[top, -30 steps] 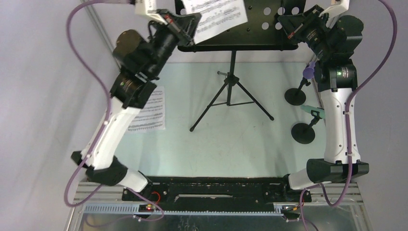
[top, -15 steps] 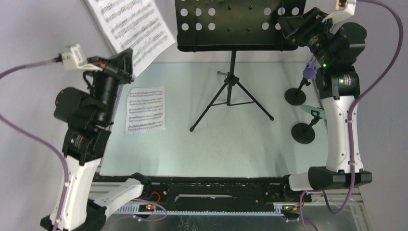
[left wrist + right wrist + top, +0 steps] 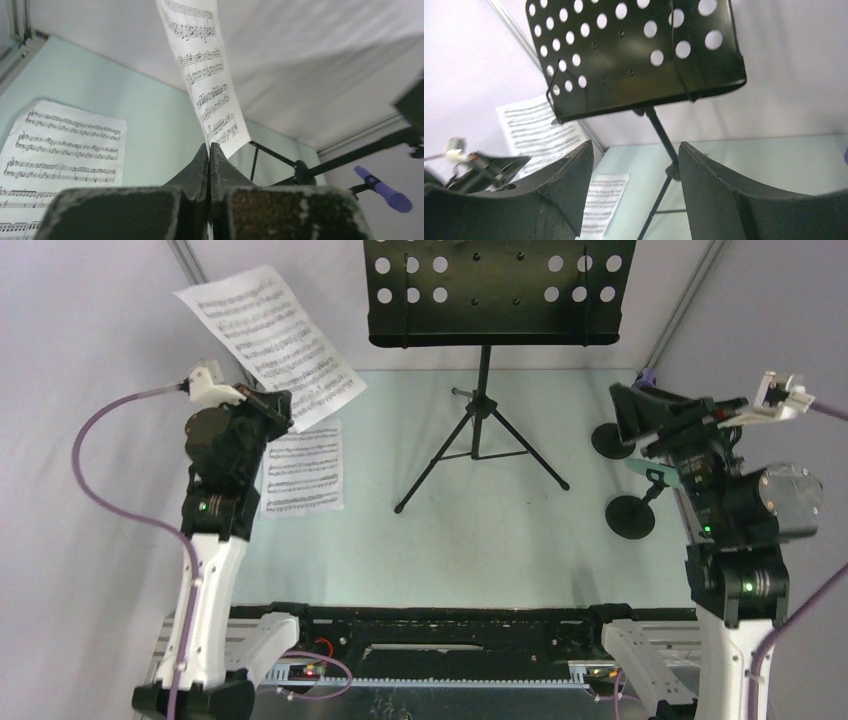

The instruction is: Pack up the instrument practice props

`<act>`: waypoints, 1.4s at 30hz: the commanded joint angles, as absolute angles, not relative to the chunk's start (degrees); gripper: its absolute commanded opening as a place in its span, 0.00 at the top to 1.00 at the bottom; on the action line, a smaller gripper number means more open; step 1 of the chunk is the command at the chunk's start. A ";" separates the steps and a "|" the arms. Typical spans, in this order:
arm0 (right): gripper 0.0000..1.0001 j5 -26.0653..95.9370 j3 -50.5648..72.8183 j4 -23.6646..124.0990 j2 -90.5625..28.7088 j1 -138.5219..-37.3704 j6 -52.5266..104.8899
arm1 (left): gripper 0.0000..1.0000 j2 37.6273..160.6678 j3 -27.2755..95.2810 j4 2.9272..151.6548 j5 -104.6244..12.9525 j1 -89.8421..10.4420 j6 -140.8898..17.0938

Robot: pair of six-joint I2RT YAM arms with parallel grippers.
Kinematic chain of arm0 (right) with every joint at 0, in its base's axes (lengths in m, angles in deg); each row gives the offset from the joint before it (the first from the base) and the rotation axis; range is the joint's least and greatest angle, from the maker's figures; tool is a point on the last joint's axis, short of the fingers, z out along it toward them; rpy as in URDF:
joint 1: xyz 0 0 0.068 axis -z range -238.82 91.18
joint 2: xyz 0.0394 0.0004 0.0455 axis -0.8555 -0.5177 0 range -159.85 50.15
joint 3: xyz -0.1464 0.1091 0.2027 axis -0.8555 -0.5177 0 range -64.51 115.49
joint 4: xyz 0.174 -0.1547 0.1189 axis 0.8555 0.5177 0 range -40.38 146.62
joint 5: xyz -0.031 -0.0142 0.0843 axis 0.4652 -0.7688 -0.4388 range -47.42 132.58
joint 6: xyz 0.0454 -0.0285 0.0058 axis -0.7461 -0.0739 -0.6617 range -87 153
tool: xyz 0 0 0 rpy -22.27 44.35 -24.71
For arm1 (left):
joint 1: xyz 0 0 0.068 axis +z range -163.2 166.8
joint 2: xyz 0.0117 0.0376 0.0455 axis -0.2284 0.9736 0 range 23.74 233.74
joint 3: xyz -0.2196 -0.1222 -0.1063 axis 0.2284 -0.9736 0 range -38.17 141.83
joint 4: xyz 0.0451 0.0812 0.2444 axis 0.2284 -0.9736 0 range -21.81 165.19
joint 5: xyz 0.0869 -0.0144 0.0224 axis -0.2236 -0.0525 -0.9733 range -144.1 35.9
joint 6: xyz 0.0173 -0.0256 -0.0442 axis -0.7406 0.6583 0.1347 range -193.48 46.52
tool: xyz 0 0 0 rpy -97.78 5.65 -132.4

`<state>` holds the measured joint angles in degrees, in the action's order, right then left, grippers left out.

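The black music rack (image 3: 495, 290) stands on its tripod (image 3: 480, 440) at the back, its perforated plate (image 3: 634, 55) bare. My left gripper (image 3: 283, 410) is shut on the lower corner of a white sheet-music page (image 3: 270, 345), which stands up in the air at the left (image 3: 205, 75). A second page (image 3: 303, 467) lies flat on the table below it. My right gripper (image 3: 632, 412) hangs open and empty (image 3: 634, 150) at the right, well clear of the rack. Two black round-based mic holders (image 3: 613, 440) (image 3: 631, 517) stand there with a mint-green microphone (image 3: 648, 473) and a purple one (image 3: 382, 190).
The tripod legs (image 3: 520, 455) spread across the table's middle. Grey walls close in the back and sides, with a metal frame post (image 3: 190, 260) behind the held page. Purple cables trail from both wrists.
My left arm has pulled the page off the rack and carried it left and toward me. My right gripper has opened, left the rack's right edge and drawn back down the right side.
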<state>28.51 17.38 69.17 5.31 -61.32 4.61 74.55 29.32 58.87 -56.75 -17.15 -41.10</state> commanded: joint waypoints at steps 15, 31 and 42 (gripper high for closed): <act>0.31 19.68 9.67 88.77 12.81 -62.42 9.54 | 1.00 116.63 51.64 29.59 -43.65 -6.27 -64.58; 0.31 18.76 7.10 89.58 13.40 -62.60 9.87 | 0.93 126.20 56.91 20.34 -49.46 -4.28 -69.08; 0.31 18.93 7.10 90.03 13.07 -62.99 9.70 | 0.31 124.37 56.17 19.82 -61.26 -4.28 -67.82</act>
<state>19.48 7.06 90.16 12.77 -62.37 8.90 126.06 54.43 20.38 -55.38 -4.53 -68.00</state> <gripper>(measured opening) 0.692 0.642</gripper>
